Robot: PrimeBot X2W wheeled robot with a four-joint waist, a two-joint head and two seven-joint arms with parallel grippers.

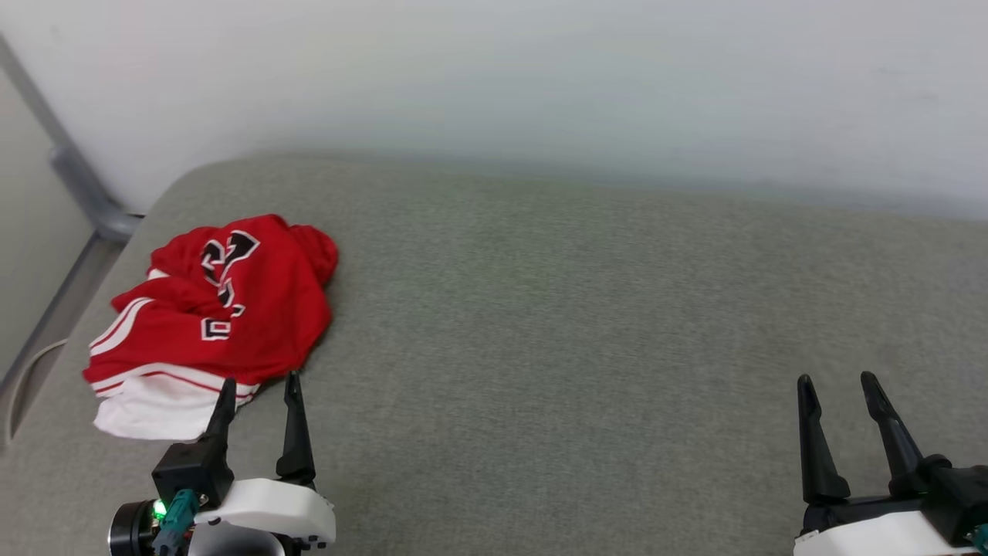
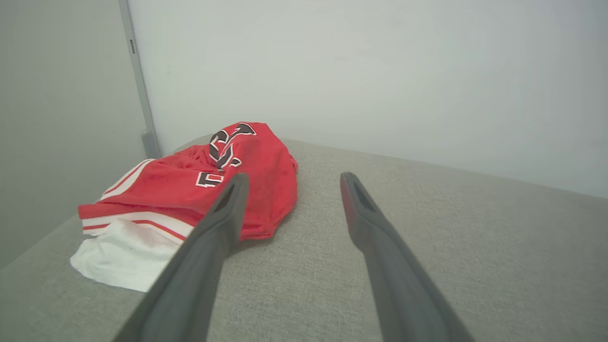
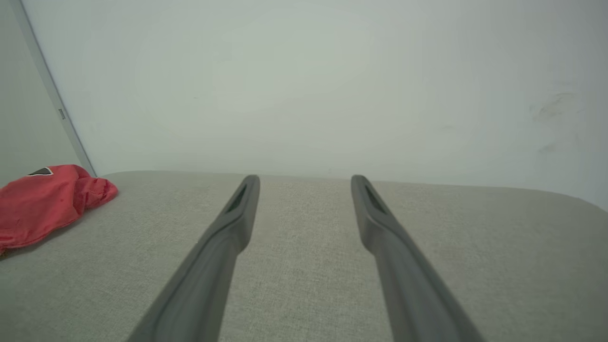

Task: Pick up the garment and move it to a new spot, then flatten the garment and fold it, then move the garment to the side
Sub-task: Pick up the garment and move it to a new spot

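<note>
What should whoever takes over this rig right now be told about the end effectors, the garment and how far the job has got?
The left end effector is open and empty, its fingertips in the air, short of the garment.
The right end effector is open and empty, over the bare grey surface, well apart from the garment.
The garment lies crumpled in a heap near the surface's far left corner.
Done: nothing yet; it is not picked up.
Left: pick up, move, flatten, fold, move aside.
</note>
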